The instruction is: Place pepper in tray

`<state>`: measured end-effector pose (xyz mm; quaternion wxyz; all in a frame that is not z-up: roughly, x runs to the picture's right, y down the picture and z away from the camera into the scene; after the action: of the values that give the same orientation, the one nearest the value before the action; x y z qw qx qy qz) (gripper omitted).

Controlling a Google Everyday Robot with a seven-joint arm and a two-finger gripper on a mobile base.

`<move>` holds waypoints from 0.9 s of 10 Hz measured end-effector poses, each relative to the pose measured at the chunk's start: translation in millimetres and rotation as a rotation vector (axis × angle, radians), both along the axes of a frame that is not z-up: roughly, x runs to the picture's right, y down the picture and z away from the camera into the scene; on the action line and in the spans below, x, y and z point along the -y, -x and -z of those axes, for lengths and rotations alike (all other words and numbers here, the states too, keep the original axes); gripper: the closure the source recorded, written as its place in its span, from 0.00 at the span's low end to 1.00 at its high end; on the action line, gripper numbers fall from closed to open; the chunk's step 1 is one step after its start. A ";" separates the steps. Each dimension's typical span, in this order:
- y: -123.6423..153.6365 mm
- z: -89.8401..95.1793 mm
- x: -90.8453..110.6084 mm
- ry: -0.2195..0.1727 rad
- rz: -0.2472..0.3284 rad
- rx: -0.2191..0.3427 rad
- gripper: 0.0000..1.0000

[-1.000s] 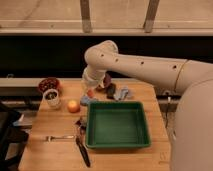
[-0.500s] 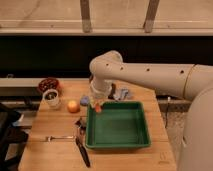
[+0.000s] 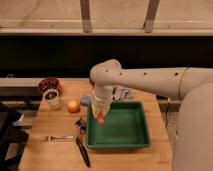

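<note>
- Nearest the camera, a dark-handled utensil (image 3: 81, 150) lies on the wooden table (image 3: 55, 157) just beside the tray's front left corner, and a fork (image 3: 56, 137) lies to its left.
- The tray (image 3: 142, 144), green and deep, sits on the table right of centre; what shows of its floor looks bare, so nothing has been set down in it yet.
- Over the tray's left inner edge hangs the end effector (image 3: 100, 114), pointing down, closed on the pepper (image 3: 101, 119), whose orange-red tip shows just below the fingers.
- The pepper is held above the tray's left part, inside the rim line as seen from here; whether it touches the floor cannot be told.
- Judged from this, the pick-up and carry are done. What is left is to lower if needed, let go, and lift the arm clear.
- A round orange fruit (image 3: 73, 106) rests on the table left of the tray, well apart from the end effector.
- Further left stand a white cup (image 3: 52, 98) and, behind it, a dark-red bowl (image 3: 49, 85).
- Behind the tray, a bluish item (image 3: 123, 93) lies partly hidden by the arm; what it is cannot be told.
</note>
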<state>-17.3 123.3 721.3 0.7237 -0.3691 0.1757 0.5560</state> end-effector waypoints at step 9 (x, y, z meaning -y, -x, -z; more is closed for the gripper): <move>0.3 0.0 0.0 0.001 0.002 0.000 0.20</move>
<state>-17.7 123.4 721.3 0.7242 -0.3691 0.1763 0.5552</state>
